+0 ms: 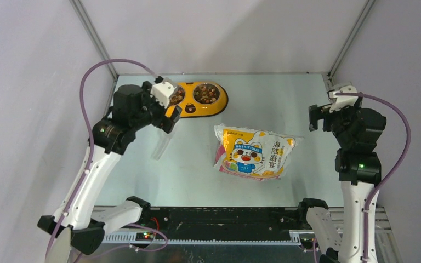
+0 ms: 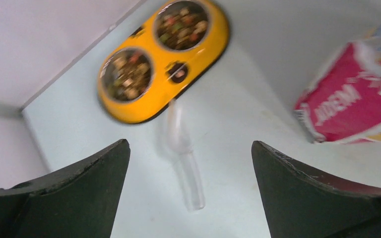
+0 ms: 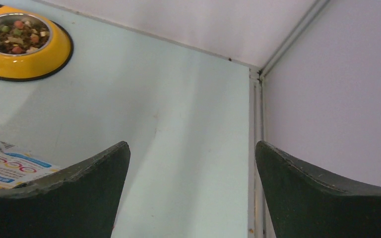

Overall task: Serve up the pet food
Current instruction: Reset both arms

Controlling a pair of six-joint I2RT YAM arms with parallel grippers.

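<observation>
Pet food of mixed brown and reddish kibble fills both bowls of the yellow oval feeder. The cartoon-cat bag lies flat mid-table. My left gripper hovers open at the feeder's near left end and hides part of the left bowl. Below its jaws the translucent scoop shows blurred, touching neither finger, its handle pointing toward me. My right gripper is open and empty at the far right, well away from the bag. One filled bowl shows in the right wrist view.
White walls with metal corner posts close in the table on three sides. A metal seam runs along the right wall just beside my right gripper. The pink end of the bag lies to the right of the scoop.
</observation>
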